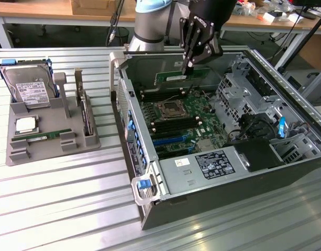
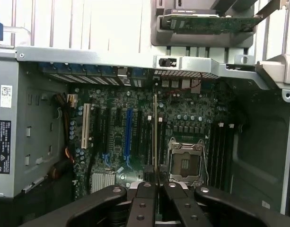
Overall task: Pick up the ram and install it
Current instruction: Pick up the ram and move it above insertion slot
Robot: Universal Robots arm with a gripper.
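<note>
the black gripper (image 1: 188, 67) is clenched on the long green ram stick (image 1: 170, 78) above the open grey computer case (image 1: 212, 201). best keep it level, aligned over a black memory slot (image 1: 150, 116).

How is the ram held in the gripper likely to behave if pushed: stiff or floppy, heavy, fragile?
Probably stiff: the ram extends from the gripper without sagging. Likely light, since a fingertip pinch alone carries it. Probably fragile: edge-on in the wrist view it looks very thin, so sideways force might crack it.
</note>
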